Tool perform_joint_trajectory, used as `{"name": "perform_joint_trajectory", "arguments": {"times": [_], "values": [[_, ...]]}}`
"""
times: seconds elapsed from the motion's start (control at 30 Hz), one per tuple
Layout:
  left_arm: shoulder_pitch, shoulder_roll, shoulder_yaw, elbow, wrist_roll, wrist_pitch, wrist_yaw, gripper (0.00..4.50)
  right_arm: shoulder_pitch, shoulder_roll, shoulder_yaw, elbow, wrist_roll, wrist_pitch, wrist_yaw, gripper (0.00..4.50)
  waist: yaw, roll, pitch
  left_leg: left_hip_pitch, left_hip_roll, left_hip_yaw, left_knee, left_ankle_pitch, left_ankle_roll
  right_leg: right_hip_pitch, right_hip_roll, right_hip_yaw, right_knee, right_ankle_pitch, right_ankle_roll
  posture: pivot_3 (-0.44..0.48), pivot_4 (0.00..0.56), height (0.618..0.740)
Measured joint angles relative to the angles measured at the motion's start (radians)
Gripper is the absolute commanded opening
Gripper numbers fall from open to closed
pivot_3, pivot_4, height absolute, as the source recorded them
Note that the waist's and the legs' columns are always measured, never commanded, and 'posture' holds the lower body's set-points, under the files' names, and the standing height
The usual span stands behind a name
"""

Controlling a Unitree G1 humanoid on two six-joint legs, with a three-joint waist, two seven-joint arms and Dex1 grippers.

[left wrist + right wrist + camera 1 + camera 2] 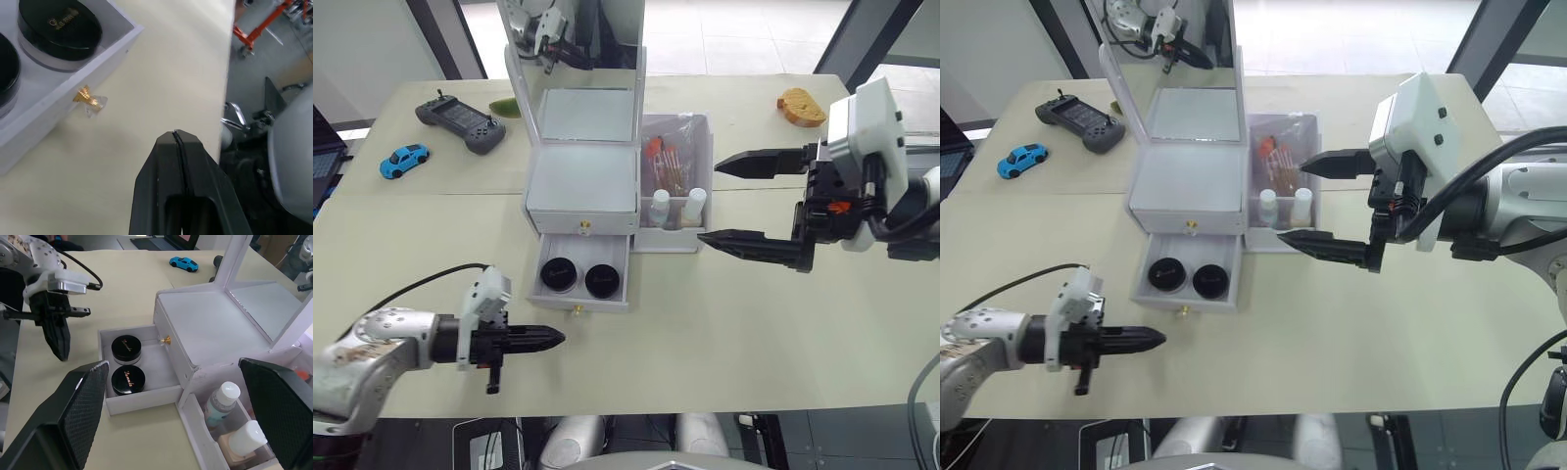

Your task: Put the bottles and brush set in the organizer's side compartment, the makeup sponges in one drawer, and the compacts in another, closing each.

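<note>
Your left gripper [558, 339] has its two black fingers pressed together with nothing between them, while your right gripper [729, 201] has its fingers spread wide apart, also holding nothing. The two round black-topped compacts [579, 277] lie side by side in the pulled-out lower drawer [579, 305] of the white plastic organizer [582, 186], just beyond and slightly right of your left fingertips; the drawer's gold knob [88, 97] sits near them, not touched. Your left arm reaches low across the pale table [724, 333], pointing right. Your right arm comes in from the right, fingers pointing left toward the translucent side compartment [675, 181], which holds the two white-capped bottles [677, 206] at its near end and the clear pouch of orange-handled brushes [668, 157] behind them. The upper drawer [582, 221] is closed. On the far left lie a grey game controller [460, 119] and a blue toy car [404, 159]; far right, a bread-like piece [801, 107].
</note>
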Motion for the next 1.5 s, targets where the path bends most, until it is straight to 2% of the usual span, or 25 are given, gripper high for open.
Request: {"name": "perform_joint_trajectory", "arguments": {"times": [0.27,0.47,0.67,1.0,1.23,1.5], "values": [[-0.019,-0.076,-0.092,0.125,0.201,-0.226,0.122,0.03,0.000,0.000,-0.001,-0.001,-0.001,0.000,0.002,4.50,0.011,0.000,0.000,0.000,0.000,0.002,0.000,0.000,0.000,0.000,0.000,0.000,-0.001,0.000,0.001,0.000,0.150,0.740],[-0.092,-0.145,-0.121,0.141,0.208,-0.251,0.170,0.03,0.001,0.000,-0.003,-0.002,-0.001,0.001,-0.003,4.50,0.010,0.000,0.000,0.000,0.000,0.002,0.001,0.000,0.000,-0.001,0.001,0.000,0.000,0.001,0.001,0.000,0.150,0.740],[-0.240,-0.166,-0.144,0.190,0.232,-0.260,0.194,0.03,0.006,-0.006,-0.007,-0.007,-0.002,0.001,-0.005,4.50,0.014,0.000,0.000,-0.001,0.000,0.002,0.002,0.000,0.000,0.000,0.001,-0.001,0.001,0.001,0.001,0.000,0.150,0.740],[-0.405,-0.197,-0.226,0.320,0.330,-0.339,0.215,0.03,0.037,-0.009,-0.036,-0.021,-0.001,0.002,-0.023,4.50,0.010,-0.001,0.000,-0.002,0.000,0.002,0.003,0.000,0.001,-0.001,0.000,-0.001,0.005,0.001,0.002,0.000,0.150,0.740],[-0.495,-0.200,-0.270,0.439,0.433,-0.455,0.227,0.03,0.042,-0.023,-0.051,-0.034,0.000,0.005,-0.043,4.50,0.011,-0.001,0.000,-0.002,0.000,0.001,0.003,0.000,0.001,-0.001,0.000,-0.001,0.005,0.001,0.002,0.000,0.150,0.740],[-0.550,-0.207,-0.285,0.505,0.463,-0.494,0.213,0.03,0.046,-0.038,-0.075,-0.045,0.007,0.010,-0.066,4.50,0.012,-0.001,0.000,-0.003,0.000,0.001,0.004,0.000,0.001,-0.001,0.000,-0.001,0.006,0.001,0.002,0.000,0.150,0.740]]}}
